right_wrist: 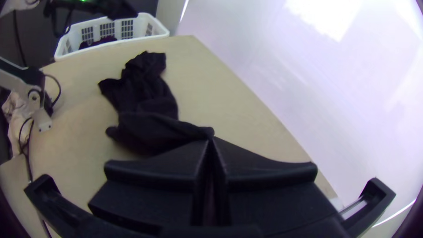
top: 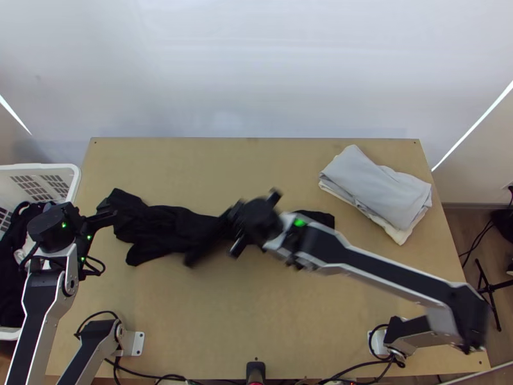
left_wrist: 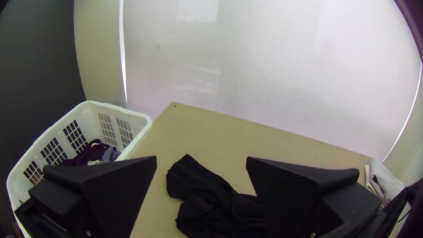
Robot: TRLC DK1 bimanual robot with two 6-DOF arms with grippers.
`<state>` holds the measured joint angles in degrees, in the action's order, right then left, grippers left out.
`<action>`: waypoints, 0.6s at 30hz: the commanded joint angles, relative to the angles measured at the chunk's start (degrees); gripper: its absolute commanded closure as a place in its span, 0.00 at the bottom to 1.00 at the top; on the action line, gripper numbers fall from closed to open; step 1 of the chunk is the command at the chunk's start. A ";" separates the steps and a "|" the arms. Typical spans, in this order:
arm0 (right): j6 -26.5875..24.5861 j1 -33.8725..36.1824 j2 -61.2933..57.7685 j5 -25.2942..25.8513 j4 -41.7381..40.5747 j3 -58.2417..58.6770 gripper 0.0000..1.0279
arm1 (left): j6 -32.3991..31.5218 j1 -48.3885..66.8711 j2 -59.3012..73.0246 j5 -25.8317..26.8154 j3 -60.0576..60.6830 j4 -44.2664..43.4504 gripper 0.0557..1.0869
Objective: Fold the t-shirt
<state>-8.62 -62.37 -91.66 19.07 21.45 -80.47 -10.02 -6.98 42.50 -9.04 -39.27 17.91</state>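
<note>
The black t-shirt [top: 163, 224] lies bunched in a long strip across the middle and left of the table, with part of it beyond the right arm. Over the middle, my right gripper [top: 232, 221] is at the cloth. In the right wrist view, the fingers of that right gripper [right_wrist: 211, 139] are closed on a raised edge of the t-shirt [right_wrist: 147, 99]. My left gripper [top: 106, 217] is by the shirt's left end. Seen from its wrist, the left gripper [left_wrist: 201, 162] stands open, with the t-shirt [left_wrist: 211, 198] lying beyond and between its fingers.
A white laundry basket [top: 75, 183] holding dark clothes stands off the table's left edge. Folded light grey and cream cloths [top: 378, 192] are stacked at the back right. Bare tabletop [top: 231, 321] stretches in front of the shirt, with cables along the near edge.
</note>
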 commanded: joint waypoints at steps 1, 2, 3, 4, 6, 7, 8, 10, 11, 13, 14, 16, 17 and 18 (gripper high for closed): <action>-0.52 10.25 6.58 -0.09 0.52 -1.10 0.97 | 0.71 0.74 0.83 -0.10 0.24 -0.42 0.04; -0.52 11.92 7.19 -0.09 0.43 -0.92 0.97 | 0.88 1.01 0.92 -0.10 0.33 -0.25 0.04; -0.52 13.24 7.46 -0.09 0.34 -0.57 0.97 | 1.32 1.18 1.01 -0.10 0.59 0.02 0.04; -0.52 14.64 7.90 -0.09 0.08 -0.22 0.97 | 2.20 1.36 1.18 -0.01 0.95 0.37 0.04; -0.08 17.28 8.60 -0.09 -0.62 0.84 0.97 | 3.78 2.33 1.27 -0.01 1.74 1.78 0.04; -0.08 18.42 9.04 -0.09 -1.41 1.63 0.97 | 4.57 3.12 1.27 -0.10 2.26 2.30 0.04; 0.01 19.39 9.39 -0.09 -2.38 2.51 0.97 | 5.80 3.64 1.27 -0.10 2.97 2.39 0.04; 0.10 21.68 10.27 -0.09 -4.84 4.35 0.97 | 7.30 3.73 1.27 -0.01 4.11 2.13 0.04; 0.45 22.73 10.45 -0.09 -5.37 4.97 0.97 | 8.00 3.82 1.27 -0.01 4.46 1.86 0.04; 1.50 24.84 11.06 -0.09 -6.25 6.29 0.97 | 9.05 3.82 1.36 -0.01 5.16 0.90 0.04; 1.77 25.72 11.24 -0.09 -6.51 6.81 0.97 | 9.93 3.82 1.36 -0.01 5.43 0.46 0.04; 2.29 27.56 11.68 -0.09 -7.30 8.22 0.97 | 11.52 3.82 1.36 -0.01 6.04 -0.60 0.04; 2.65 28.18 11.85 -0.09 -7.83 9.01 0.97 | 11.95 3.82 1.36 -0.01 6.04 -0.77 0.04; 2.91 28.97 12.12 -0.09 -8.09 9.71 0.97 | 12.31 3.82 1.36 -0.01 6.04 -1.21 0.04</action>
<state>-7.44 -39.66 -81.47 18.92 16.27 -74.94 -1.39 -3.60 43.72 -9.08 -34.81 18.52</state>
